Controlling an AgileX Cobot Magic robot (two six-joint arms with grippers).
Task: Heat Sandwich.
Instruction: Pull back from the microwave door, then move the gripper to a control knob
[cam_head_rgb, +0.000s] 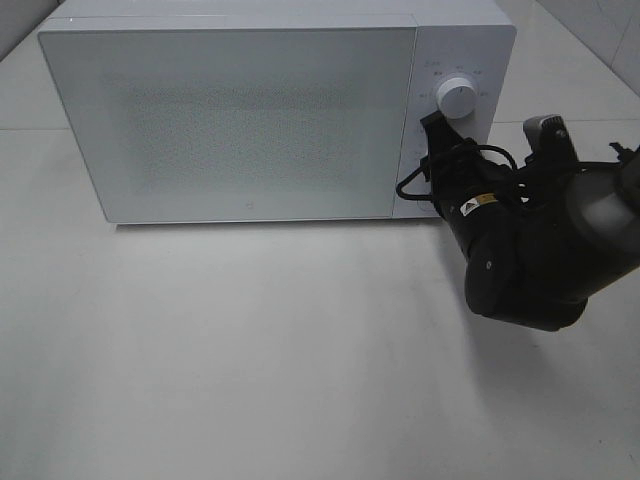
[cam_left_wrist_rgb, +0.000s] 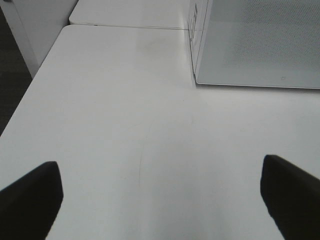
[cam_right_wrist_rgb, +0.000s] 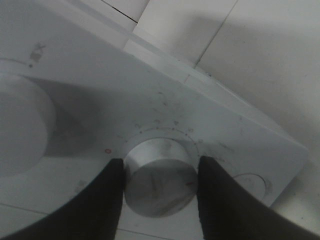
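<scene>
At the left of the scene, the left gripper (cam_left_wrist_rgb: 160, 175) hangs over bare tabletop (cam_left_wrist_rgb: 125, 110). Its jaws are spread as wide as they go and hold nothing. Only the two dark, blunt fingertips (cam_left_wrist_rgb: 32, 197) show, cut off at the edges of the wrist view. The tabletop is smooth, matt white, with a faint curved scuff mark (cam_left_wrist_rgb: 142, 152) on it.

Further right stands the microwave (cam_head_rgb: 80, 120), a white box with square corners, its door (cam_head_rgb: 240, 120) shut. The door's window is a pale panel of fine grey dots, and nothing behind it can be made out. The sandwich shows in no view; whether it lies behind that door cannot be told.

Right of the door is the control panel (cam_head_rgb: 495, 60). It has a round white upper dial (cam_head_rgb: 458, 97) ringed by small marks too blurred to read. Below it, the right gripper (cam_right_wrist_rgb: 159, 170) has its jaws partly closed around the lower dial (cam_right_wrist_rgb: 160, 192), with one black finger (cam_right_wrist_rgb: 100, 200) on each side. They seem to press against its rim. That dial is a smooth, silvery-white cylinder with a small red mark on its face. In the high view the black arm (cam_head_rgb: 530, 260) and its looped cable (cam_head_rgb: 415, 185) hide the lower dial altogether.
</scene>
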